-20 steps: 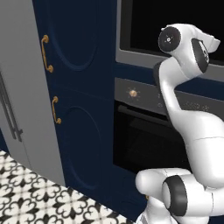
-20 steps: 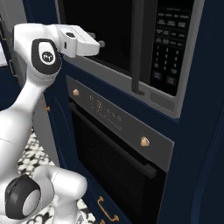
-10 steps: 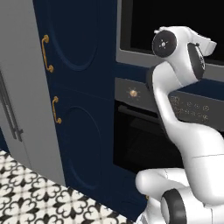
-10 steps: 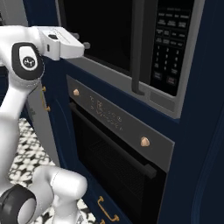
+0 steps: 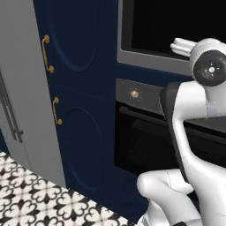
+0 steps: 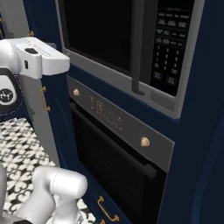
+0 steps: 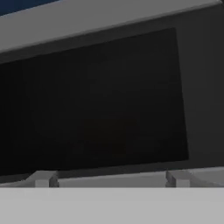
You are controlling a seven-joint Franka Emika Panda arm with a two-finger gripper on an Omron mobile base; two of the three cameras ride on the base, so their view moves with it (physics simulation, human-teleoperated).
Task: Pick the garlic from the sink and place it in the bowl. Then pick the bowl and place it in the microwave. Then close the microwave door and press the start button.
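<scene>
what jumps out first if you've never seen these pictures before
The white robot arm fills the foreground, rising in front of a wall of dark blue cabinets with brass handles. Behind it sits the microwave, its dark glass door shut and a black keypad to the right, above a black oven with copper knobs. In the hand view the open claw faces the microwave door.

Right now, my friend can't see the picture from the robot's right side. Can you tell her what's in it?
A grey-framed microwave with its dark-glass microwave door shut sits in a navy cabinet wall, button panel at its right. Below it is a black oven with copper knobs. The robot's white arm rises at the left over patterned floor tiles.
</scene>
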